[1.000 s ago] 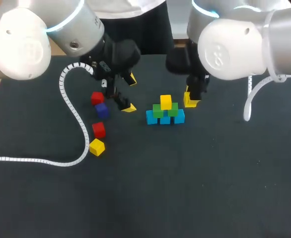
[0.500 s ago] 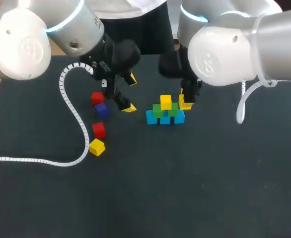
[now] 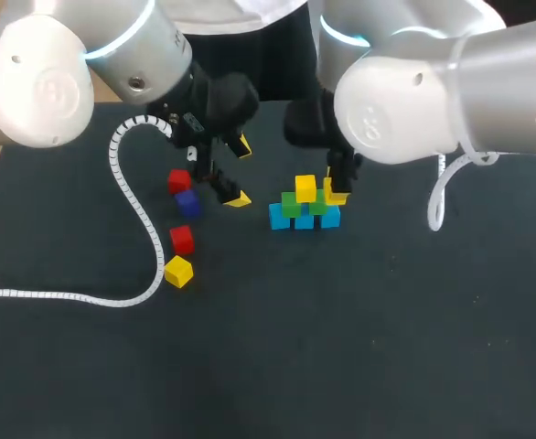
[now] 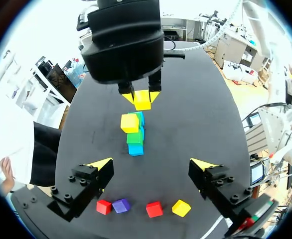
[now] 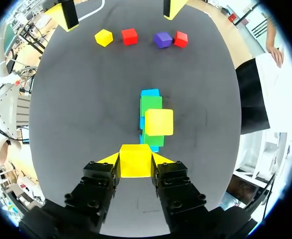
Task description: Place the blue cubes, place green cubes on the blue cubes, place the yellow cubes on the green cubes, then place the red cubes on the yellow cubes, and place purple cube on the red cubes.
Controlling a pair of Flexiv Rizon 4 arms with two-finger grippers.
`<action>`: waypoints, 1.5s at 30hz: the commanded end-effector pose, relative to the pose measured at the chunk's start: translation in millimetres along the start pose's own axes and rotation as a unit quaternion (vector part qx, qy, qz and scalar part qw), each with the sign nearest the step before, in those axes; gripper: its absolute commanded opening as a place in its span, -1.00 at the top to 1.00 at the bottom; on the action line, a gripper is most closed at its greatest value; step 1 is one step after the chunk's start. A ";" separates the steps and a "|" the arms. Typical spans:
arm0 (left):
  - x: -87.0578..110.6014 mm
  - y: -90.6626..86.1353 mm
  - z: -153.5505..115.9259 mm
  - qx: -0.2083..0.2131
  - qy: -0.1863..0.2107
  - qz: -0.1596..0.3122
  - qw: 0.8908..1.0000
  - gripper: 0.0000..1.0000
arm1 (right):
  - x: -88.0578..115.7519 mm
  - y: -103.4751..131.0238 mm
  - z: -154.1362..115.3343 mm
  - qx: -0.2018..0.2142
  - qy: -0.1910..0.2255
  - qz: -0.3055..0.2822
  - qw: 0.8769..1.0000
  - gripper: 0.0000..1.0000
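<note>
Right wrist view: the right gripper clamps a small yellow cube, hovering at 7 o'clock of the stacked yellow cube. Best lowered squarely onto the green cube, then released gently. The left gripper gapes empty at 12 o'clock.

On table, centre: pyramid. Base is the bottom row of three cubes, with two cubes on those and the top cube on the pair. Just right of top cube: right gripper with held cube between its fingers. Left of pyramid: left gripper, then four loose cubes in a front-to-back line. The cable lies left of those.
</note>
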State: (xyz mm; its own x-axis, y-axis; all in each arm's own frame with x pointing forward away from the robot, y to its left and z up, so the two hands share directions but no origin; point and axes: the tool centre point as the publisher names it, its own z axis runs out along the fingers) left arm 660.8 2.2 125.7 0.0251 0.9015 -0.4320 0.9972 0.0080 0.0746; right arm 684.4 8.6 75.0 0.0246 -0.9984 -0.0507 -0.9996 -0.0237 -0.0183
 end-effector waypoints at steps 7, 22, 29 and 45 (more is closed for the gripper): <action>0.9 0.2 -0.4 0.001 -0.001 0.001 1.000 -1.00 | -3.3 -1.9 4.0 -0.005 0.004 0.000 1.000 1.00; 0.9 0.2 -0.4 0.001 -0.001 0.001 1.000 -1.00 | -4.8 -5.8 8.8 -0.008 0.002 -0.006 1.000 1.00; 0.9 0.2 -0.4 0.001 -0.001 0.001 1.000 -1.00 | -4.0 -7.5 10.2 -0.009 0.004 -0.009 1.000 1.00; 0.9 0.2 -0.4 0.001 -0.001 0.001 1.000 -1.00 | -3.8 -14.4 13.1 -0.007 0.010 -0.013 1.000 1.00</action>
State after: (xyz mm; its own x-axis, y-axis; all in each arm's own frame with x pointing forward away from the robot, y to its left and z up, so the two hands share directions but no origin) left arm 660.8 2.2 125.7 0.0251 0.9015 -0.4320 0.9972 0.0080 0.0746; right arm 696.4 12.7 63.0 0.0498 -0.9983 -0.0304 -0.9987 -0.0496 -0.0086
